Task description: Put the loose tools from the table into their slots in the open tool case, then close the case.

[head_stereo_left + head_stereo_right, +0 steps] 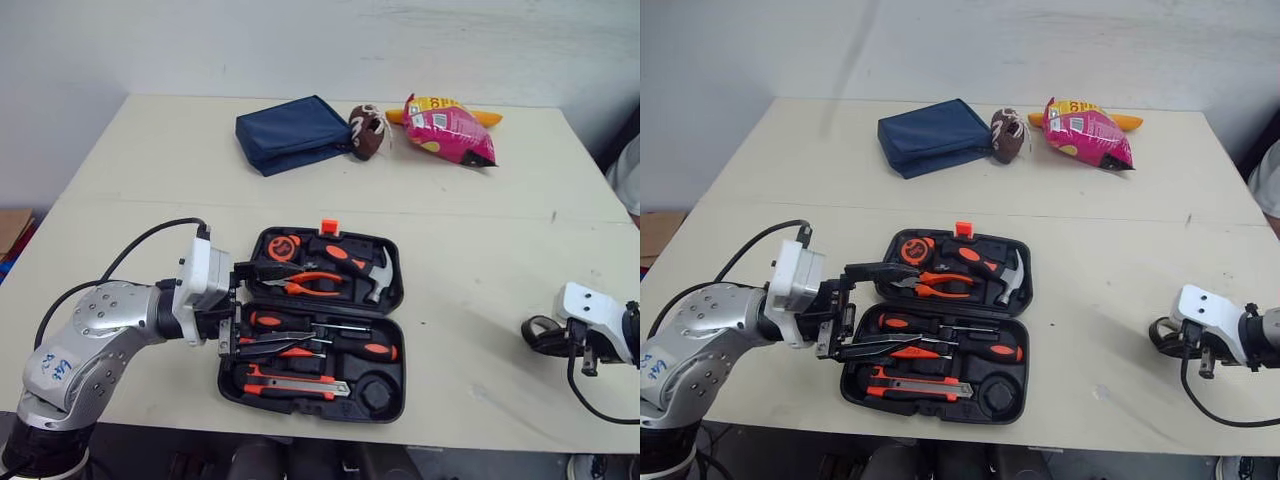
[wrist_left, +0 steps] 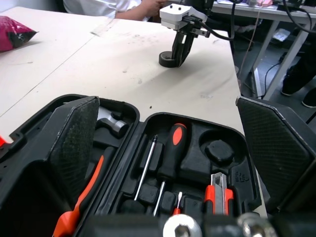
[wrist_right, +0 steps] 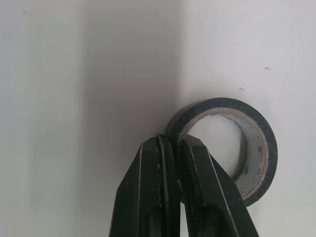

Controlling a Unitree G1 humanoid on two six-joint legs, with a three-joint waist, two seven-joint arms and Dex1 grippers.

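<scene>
Since the right gripper [image 3: 170, 140] pinches only the thin wall of the tape roll [image 3: 222, 104], it may slip; the left gripper [image 1: 265, 305] gapes empty.

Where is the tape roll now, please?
The tape roll lies right of the open tool case on the table, pinched between the right gripper's fingers.

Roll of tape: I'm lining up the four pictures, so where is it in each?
Left eye view: roll of tape on the table near the right edge, in the right gripper.
Right eye view: same place, right of the tool case.
Left wrist view: far across the table, beyond the case.
Right wrist view: close up, wall pinched by the gripper.
Shared landmark: the right gripper.
</scene>
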